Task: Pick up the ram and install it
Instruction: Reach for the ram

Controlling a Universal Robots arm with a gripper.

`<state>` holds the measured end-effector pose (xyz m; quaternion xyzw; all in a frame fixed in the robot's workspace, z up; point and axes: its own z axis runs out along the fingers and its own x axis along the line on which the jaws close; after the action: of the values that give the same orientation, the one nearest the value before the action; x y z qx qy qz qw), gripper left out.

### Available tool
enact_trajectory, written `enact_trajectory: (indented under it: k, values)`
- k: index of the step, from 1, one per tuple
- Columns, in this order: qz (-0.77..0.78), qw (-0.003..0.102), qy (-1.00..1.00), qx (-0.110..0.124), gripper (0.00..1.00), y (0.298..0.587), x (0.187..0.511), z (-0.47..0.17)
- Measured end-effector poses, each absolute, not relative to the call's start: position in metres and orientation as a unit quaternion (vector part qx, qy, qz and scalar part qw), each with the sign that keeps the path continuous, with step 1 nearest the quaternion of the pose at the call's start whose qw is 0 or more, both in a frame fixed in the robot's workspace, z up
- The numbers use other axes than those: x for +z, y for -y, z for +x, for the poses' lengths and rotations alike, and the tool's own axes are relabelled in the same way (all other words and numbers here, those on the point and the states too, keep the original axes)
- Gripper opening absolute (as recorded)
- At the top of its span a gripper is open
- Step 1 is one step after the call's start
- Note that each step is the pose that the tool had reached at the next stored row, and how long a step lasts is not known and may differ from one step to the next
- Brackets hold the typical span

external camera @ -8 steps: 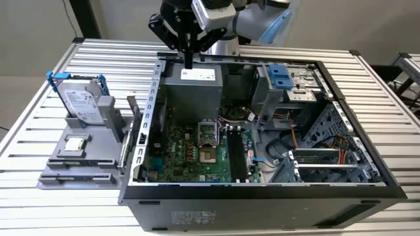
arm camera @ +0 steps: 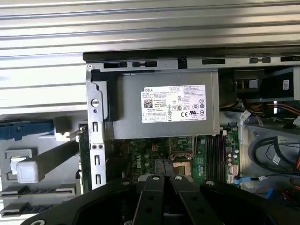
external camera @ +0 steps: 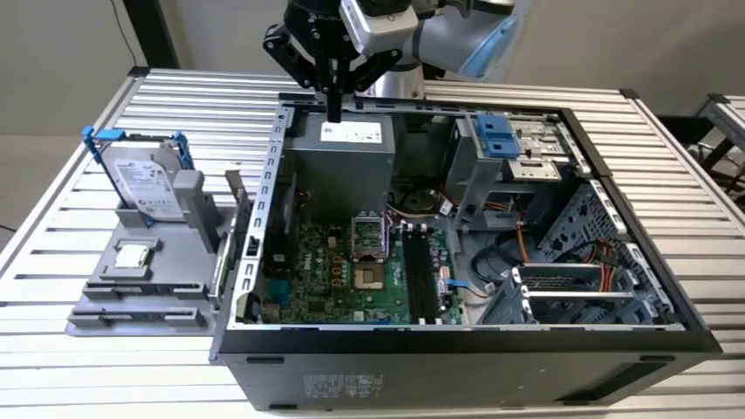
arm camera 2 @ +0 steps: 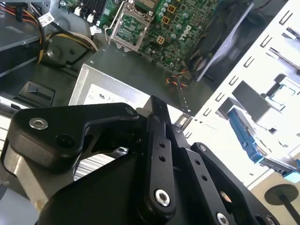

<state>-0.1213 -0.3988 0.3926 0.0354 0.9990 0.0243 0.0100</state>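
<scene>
The ram (external camera: 239, 205) is a thin green stick standing on edge in the grey holder (external camera: 140, 301), just outside the open computer case's side wall on the exterior view's left. In the first wrist view the ram (arm camera: 84, 154) is a green strip beside that wall. My gripper (external camera: 335, 112) hangs above the grey power supply (external camera: 340, 157) at the back of the case, its black fingers together with nothing between them. It is well above and behind the ram. The black memory slots (external camera: 421, 271) lie on the green motherboard (external camera: 338, 271).
A silver hard drive with a blue bracket (external camera: 146, 179) stands on the holder, and a small square processor (external camera: 132, 255) lies in front of it. The case (external camera: 466, 349) holds cables, a drive cage (external camera: 512, 144) and an open processor socket (external camera: 366, 240). The slatted metal table (external camera: 70, 148) surrounds everything.
</scene>
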Motion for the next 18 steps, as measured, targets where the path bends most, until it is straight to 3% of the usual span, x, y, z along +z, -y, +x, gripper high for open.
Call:
enact_trajectory:
  k: [18]
  values:
    - [0.035,0.01,-0.999,0.025,0.0,0.398,0.393,-0.138]
